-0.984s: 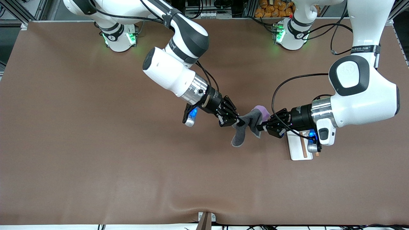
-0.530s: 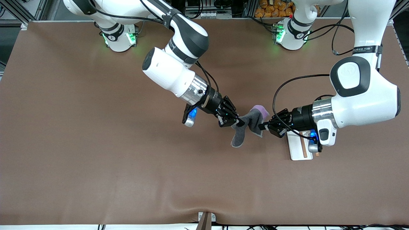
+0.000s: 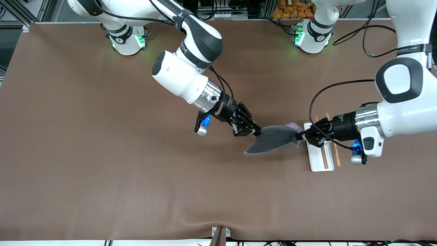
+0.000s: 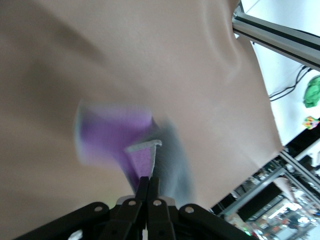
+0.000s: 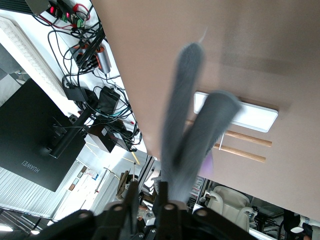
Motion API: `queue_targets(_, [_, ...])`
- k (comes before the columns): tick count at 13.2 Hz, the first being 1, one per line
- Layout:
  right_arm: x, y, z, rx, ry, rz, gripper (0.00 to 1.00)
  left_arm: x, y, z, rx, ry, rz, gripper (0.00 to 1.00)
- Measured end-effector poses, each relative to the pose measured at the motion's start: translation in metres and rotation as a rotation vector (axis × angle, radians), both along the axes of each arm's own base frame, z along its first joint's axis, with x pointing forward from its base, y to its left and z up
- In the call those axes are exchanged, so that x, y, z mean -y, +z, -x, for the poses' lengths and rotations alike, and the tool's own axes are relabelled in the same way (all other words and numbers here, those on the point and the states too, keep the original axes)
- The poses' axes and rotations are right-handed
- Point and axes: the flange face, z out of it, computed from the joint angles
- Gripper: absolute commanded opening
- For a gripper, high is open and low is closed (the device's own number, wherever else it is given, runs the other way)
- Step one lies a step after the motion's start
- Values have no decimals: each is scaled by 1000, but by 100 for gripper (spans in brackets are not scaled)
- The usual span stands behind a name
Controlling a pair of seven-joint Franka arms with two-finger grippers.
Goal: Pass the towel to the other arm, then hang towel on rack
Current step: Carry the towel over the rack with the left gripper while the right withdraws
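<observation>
The dark grey towel [image 3: 273,140] with a purple underside hangs in the air, spread out between my two grippers. My left gripper [image 3: 300,136] is shut on one end of it, over the edge of the rack [image 3: 319,160], a white base with two wooden rods. In the left wrist view my left gripper [image 4: 150,179] pinches the towel [image 4: 115,137], purple side showing. My right gripper [image 3: 256,131] is at the towel's other end. In the right wrist view my right gripper [image 5: 146,185] is open and the towel [image 5: 187,115] hangs beside one finger, not between them. The rack [image 5: 240,117] shows past the towel.
The brown table mat [image 3: 102,171] has a raised wrinkle near the edge closest to the front camera. Both arm bases stand along the table's edge farthest from the front camera.
My left gripper has moved toward the left arm's end, pulling the towel with it and stretching it out over the rack's edge. The right arm has stayed in place.
</observation>
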Motion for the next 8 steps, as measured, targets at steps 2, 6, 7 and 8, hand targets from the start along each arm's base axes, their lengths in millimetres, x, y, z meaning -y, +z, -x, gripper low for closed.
queue_targets(2, [0,0,0,-2,2,1,100,-4,4,3,20,-34,-33,0])
queue_targets(6, [-4,-4,4,8,57,66,100,-11,5,4,42,-76,-57,0])
queue_targets(7, [-6,-5,7,21,97,121,100,-11,8,4,44,-81,-57,0])
queue_targets(8, [-7,-5,10,29,138,180,100,-10,9,5,52,-94,-62,0])
